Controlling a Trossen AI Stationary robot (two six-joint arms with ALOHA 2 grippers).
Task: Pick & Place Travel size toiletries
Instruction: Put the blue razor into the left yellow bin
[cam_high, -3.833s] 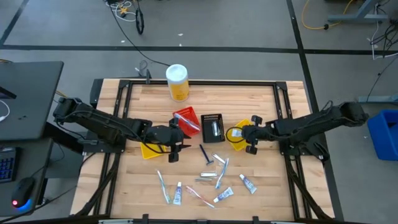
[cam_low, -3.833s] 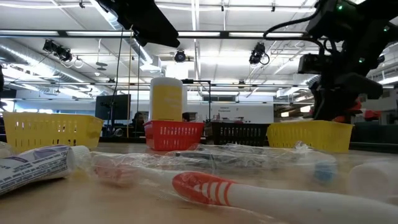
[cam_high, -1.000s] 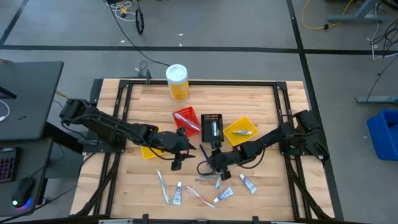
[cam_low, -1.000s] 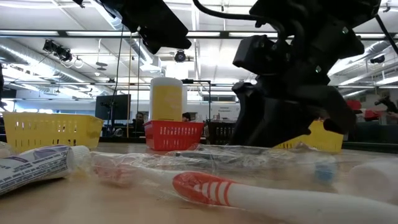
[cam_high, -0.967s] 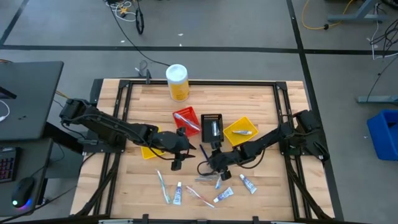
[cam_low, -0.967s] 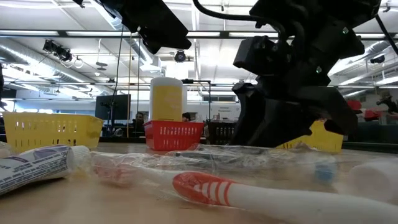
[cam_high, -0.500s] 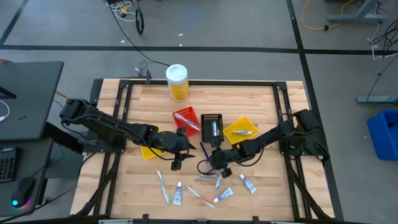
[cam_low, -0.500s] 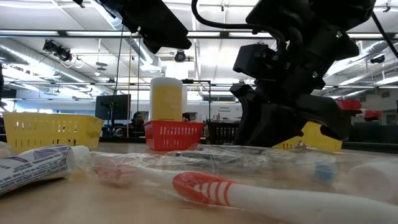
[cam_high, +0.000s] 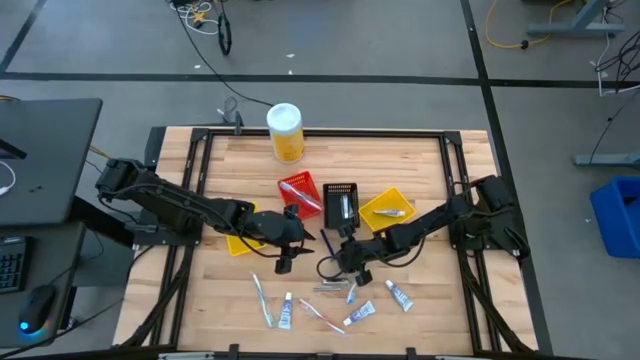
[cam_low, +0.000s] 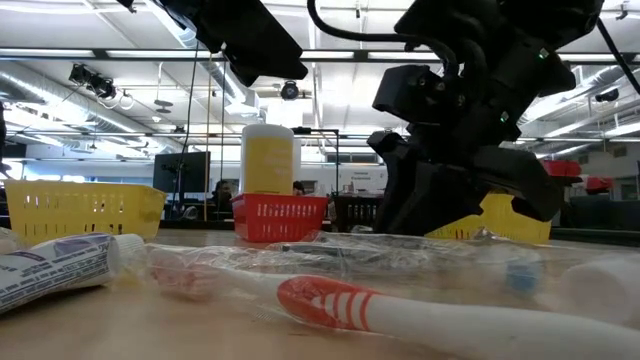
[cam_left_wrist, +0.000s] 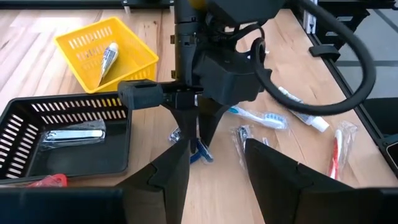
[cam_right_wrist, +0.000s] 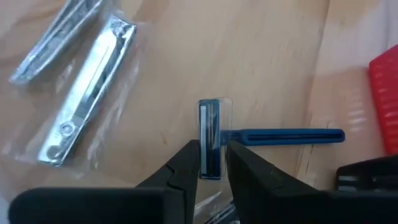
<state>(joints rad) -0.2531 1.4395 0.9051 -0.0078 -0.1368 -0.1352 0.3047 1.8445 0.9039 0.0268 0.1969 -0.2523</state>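
Observation:
A blue razor (cam_right_wrist: 273, 134) lies flat on the wood (cam_high: 328, 243), just nearer than the black bin (cam_high: 342, 203). My right gripper (cam_right_wrist: 212, 158) is down on it (cam_high: 335, 264), shut on its head. My left gripper (cam_left_wrist: 217, 168) hovers open just to the left (cam_high: 283, 262), holding nothing. Other toiletries lie toward the near edge: white tubes (cam_high: 399, 294), toothbrushes (cam_high: 262, 298) and a wrapped nail clipper (cam_right_wrist: 81, 112). My right gripper pinches the razor's head (cam_right_wrist: 209, 134) between its two fingers, near one end of the head and beside the handle's root. The fingers come from above, pointing down, across the head. The razor lies flat on the table, its handle (cam_right_wrist: 292, 134) sticking out sideways.
A red bin (cam_high: 300, 192), the black bin and a yellow bin (cam_high: 388, 211) holding a tube stand beyond the razor. Another yellow bin (cam_high: 240, 241) sits under my left arm. A tall yellow canister (cam_high: 285, 132) stands at the far edge.
My right gripper has moved well toward the table's left and near edge, from beside the yellow bin down onto the razor. The razor and the other items lie where they were.

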